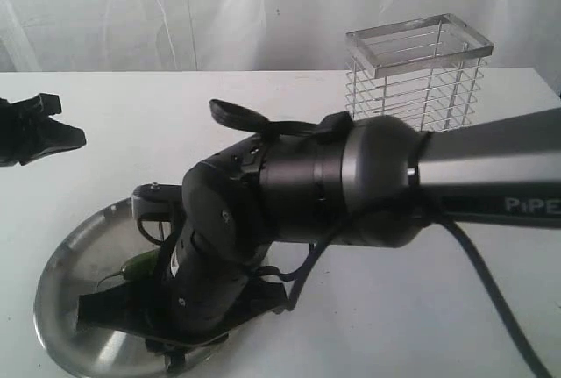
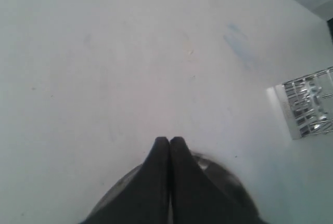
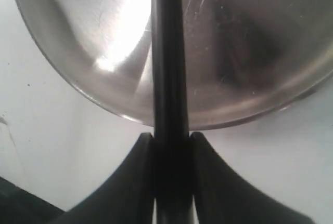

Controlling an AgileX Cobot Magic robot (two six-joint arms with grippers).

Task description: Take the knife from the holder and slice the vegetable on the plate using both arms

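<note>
The steel plate (image 1: 61, 273) lies at the front left of the white table. On it a bit of the green vegetable (image 1: 140, 264) shows beside the right arm (image 1: 368, 176), which reaches across and covers most of the plate. In the right wrist view my right gripper (image 3: 170, 138) is shut on the knife (image 3: 167, 68) by its black handle, which runs out over the plate (image 3: 250, 52). The blade's tip is out of view. My left gripper (image 2: 169, 141) is shut and empty, hanging over bare table at the far left (image 1: 44, 128). The wire holder (image 1: 421, 71) stands at the back right.
The holder (image 2: 307, 104) also shows at the edge of the left wrist view. A white curtain hangs behind the table. The right arm's black cable (image 1: 491, 290) droops over the front right of the table.
</note>
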